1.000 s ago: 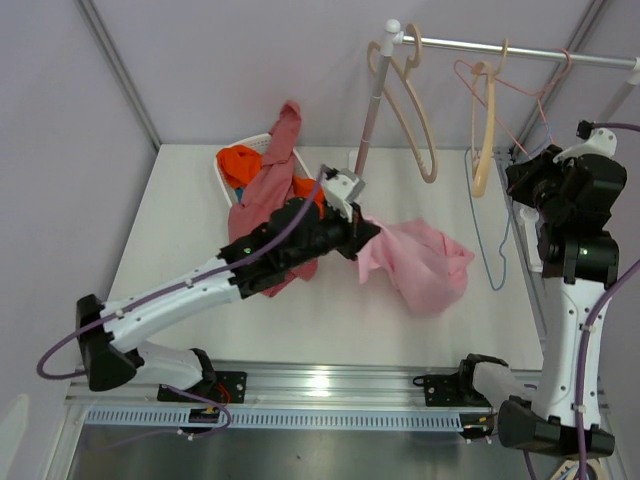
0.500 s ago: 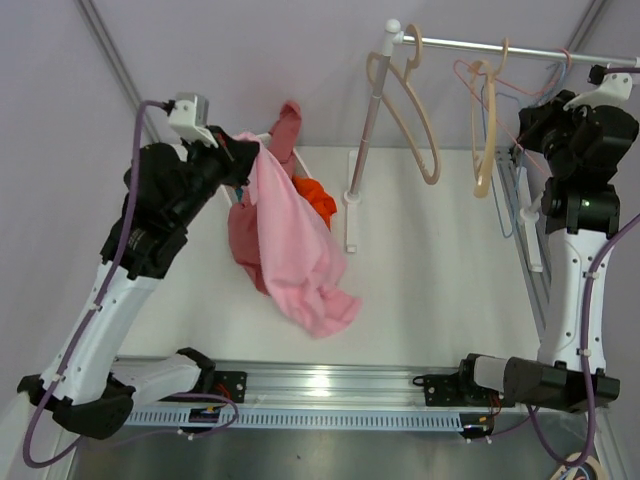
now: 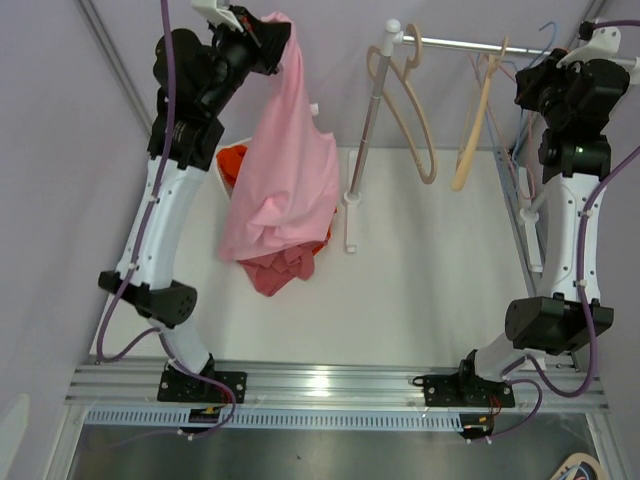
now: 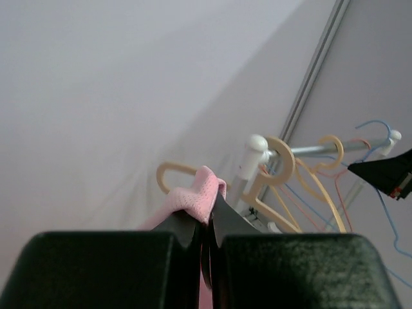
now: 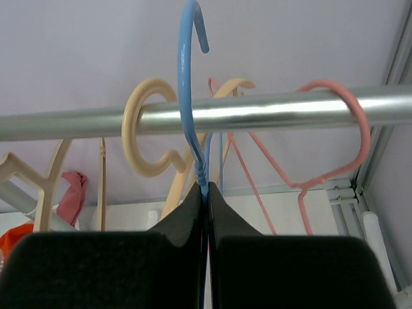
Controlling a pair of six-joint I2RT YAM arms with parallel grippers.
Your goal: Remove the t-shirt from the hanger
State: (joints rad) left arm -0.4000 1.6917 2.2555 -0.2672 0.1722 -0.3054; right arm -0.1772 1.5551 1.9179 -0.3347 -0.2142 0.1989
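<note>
My left gripper (image 3: 272,33) is raised high at the back left and shut on the pink t-shirt (image 3: 283,170), which hangs free of any hanger over the basket. In the left wrist view the pink fabric (image 4: 196,198) is pinched between my fingertips. My right gripper (image 3: 560,75) is up at the rail and shut on the neck of the blue wire hanger (image 5: 193,96), whose hook stands in front of the metal rail (image 5: 257,112). The blue hanger is bare; its hook shows in the top view (image 3: 549,28).
Two cream hangers (image 3: 412,110) (image 3: 472,120) and a pink wire hanger (image 5: 335,129) hang on the rail. The rail's white post (image 3: 365,130) stands mid-table. A white basket (image 3: 222,165) with red and orange clothes (image 3: 285,268) sits at the back left.
My left arm has lifted the pink t-shirt from the table up high over the basket. My right gripper has risen to the rail with the blue hanger.
</note>
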